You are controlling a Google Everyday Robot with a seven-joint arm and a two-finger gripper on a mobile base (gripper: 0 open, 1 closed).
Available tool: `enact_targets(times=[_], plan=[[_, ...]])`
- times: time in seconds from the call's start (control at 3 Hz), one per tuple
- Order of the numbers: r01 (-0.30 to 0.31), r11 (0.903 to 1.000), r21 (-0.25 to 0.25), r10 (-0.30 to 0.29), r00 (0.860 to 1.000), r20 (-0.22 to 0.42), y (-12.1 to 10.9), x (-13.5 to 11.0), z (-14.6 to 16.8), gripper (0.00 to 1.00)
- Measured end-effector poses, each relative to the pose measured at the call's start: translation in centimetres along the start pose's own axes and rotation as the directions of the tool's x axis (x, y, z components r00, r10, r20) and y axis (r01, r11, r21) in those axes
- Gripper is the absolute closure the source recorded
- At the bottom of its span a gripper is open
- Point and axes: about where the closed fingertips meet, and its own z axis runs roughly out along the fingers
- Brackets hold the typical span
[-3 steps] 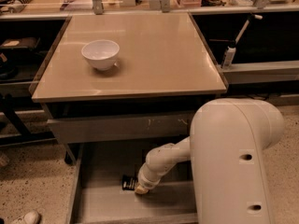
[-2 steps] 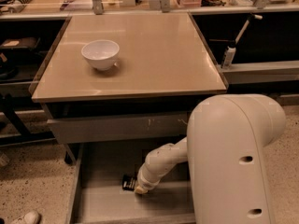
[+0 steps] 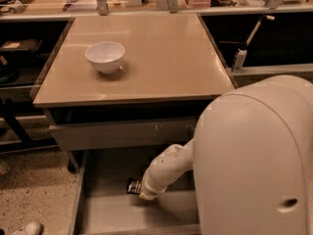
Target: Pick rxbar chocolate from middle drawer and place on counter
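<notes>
The gripper is set low in the open drawer, right at the near end of the bar. It is closed. The bar is held in the gripper, off the drawer floor. For a sound grasp, the bar is best centred and squeezed across its narrow width. It can then be drawn out clear of the surface edge before being raised and set down apart from the bowl.
</notes>
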Motion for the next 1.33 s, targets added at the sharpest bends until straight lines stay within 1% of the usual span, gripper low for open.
enact_targets(times=[0.33, 0.67, 1.0, 1.33], plan=[[-0.032, 0.9962, 0.081, 0.030, 0.999, 0.027, 0.8, -0.2, -5.6, 1.00], [-0.034, 0.9948, 0.096, 0.032, 0.999, 0.028, 0.8, -0.3, -6.5, 1.00], [-0.049, 0.9892, 0.138, 0.045, 0.998, 0.032, 0.6, -0.4, -9.2, 1.00], [-0.068, 0.9745, 0.214, 0.056, 0.997, 0.059, 0.2, -0.6, -13.5, 1.00]])
